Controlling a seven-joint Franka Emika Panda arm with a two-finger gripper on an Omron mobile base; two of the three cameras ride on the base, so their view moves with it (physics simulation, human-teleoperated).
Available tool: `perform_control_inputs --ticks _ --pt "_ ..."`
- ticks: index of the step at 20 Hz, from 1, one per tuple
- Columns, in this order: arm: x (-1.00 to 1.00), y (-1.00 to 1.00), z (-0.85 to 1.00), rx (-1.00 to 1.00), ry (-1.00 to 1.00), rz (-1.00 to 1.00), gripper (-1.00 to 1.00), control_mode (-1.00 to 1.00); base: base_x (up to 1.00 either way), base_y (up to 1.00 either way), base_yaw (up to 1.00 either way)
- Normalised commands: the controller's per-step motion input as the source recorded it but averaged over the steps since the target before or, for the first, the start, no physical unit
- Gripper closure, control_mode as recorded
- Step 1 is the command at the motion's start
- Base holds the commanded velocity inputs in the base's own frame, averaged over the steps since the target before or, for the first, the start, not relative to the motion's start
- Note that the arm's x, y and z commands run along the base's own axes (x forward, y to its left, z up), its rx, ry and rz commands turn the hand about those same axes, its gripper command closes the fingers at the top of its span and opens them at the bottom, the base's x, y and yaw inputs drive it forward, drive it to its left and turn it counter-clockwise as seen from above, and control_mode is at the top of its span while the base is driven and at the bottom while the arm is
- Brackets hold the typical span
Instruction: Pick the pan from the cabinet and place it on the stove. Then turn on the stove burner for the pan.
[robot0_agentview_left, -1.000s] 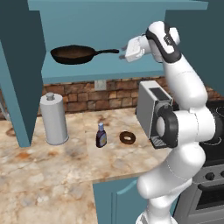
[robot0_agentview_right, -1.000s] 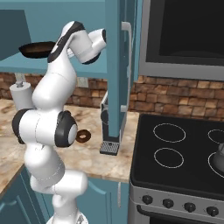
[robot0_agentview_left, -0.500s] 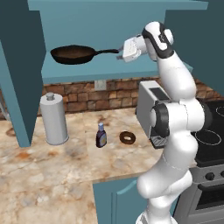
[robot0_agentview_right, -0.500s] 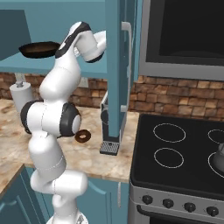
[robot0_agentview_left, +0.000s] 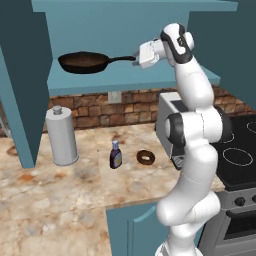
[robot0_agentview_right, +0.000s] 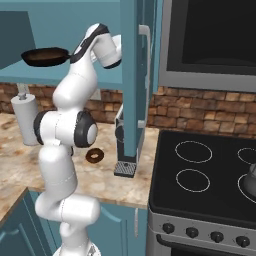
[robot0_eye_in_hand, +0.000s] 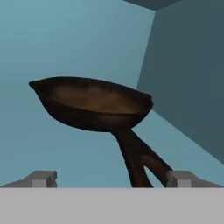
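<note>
So the pan (robot0_agentview_left: 83, 62) is sat on the teal shelf inside the open cabinet (robot0_agentview_left: 125, 30), with its long black handle pointed out toward the arm. In the right base view the same pan (robot0_agentview_right: 45, 55) is seen up on that shelf, left of the white arm. The tool (robot0_agentview_left: 136, 56) is held up at shelf height, right at the tip of the handle, and its jaws are spread wide with nothing gripped. From the hand view the pan (robot0_eye_in_hand: 94, 104) is seen close up, brownish inside, and the handle is run down between the two fingertips (robot0_eye_in_hand: 41, 178), nearer the right one; whether it's actually touched there can't be told.

Down on the desk (robot0_agentview_left: 60, 195) a grey paper towel roll (robot0_agentview_left: 61, 136), a small dark bottle (robot0_agentview_left: 116, 155) and a chocolate donut (robot0_agentview_left: 146, 157) are laid out, with a coffee machine partly hidden behind the arm. The stove (robot0_agentview_right: 200, 185) is off to the right, its black top marked with white burner rings and a row of black knobs (robot0_agentview_right: 205, 235) along the front. A microwave (robot0_agentview_right: 210, 42) is mounted above it.
</note>
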Motion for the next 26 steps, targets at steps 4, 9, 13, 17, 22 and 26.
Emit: perform_control_inputs --ticks 4,9,13,17,22,26 --pt "0.25 0.0 0.0 0.0 0.0 0.0 -1.0 -1.0 0.0 0.0 0.0" --pt "0.31 0.0 -0.02 0.0 0.0 0.0 -1.0 -1.0 0.0 0.0 0.0" --pt "0.32 0.0 -0.04 0.0 0.0 0.0 -1.0 -1.0 0.0 0.0 0.0" --pt "0.28 0.0 -0.05 0.0 0.0 0.0 -1.0 -1.0 0.0 0.0 0.0" --pt "0.21 0.0 -0.12 -0.02 0.02 0.0 -1.0 -1.0 0.0 0.0 0.0" --pt "0.08 0.01 -0.01 0.0 0.0 0.0 -1.0 -1.0 0.0 0.0 0.0"
